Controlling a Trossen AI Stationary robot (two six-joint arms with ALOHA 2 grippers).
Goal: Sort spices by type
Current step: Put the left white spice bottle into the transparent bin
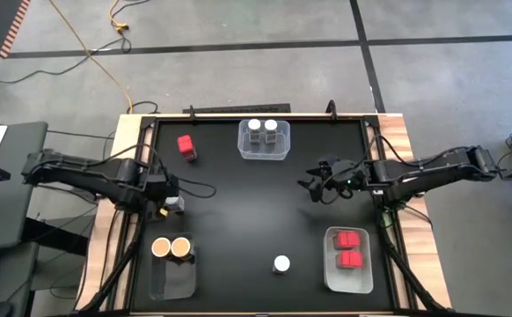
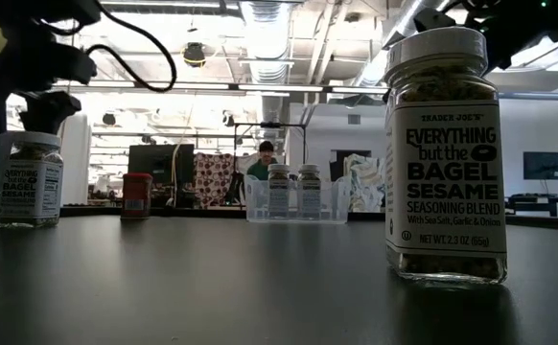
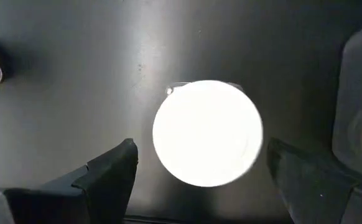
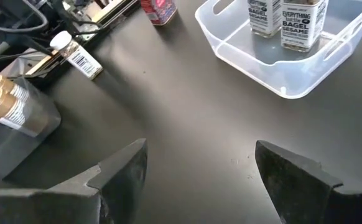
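Note:
My left gripper (image 1: 170,199) hangs open above a white-lidded jar (image 3: 207,132) standing near the table's left edge; its fingers flank the lid without touching it. The same jar (image 2: 30,182) shows in the low view. My right gripper (image 1: 318,186) is open over bare table right of centre, holding nothing. Two white-lidded jars (image 1: 263,132) stand in the far bin (image 1: 263,155). Another white-lidded jar (image 1: 281,263) stands alone near the front. Two tan-lidded jars (image 1: 171,248) sit in the near-left bin. Two red boxes (image 1: 350,249) lie in the near-right bin. One red box (image 1: 186,146) stands loose at far left.
The near-left bin (image 3: 358,124) stands close beside my left gripper. The near-right bin (image 1: 331,273) lies below my right arm. The table's middle (image 1: 247,207) is bare black surface. In the low view the lone jar (image 2: 445,158) stands right in front of the camera.

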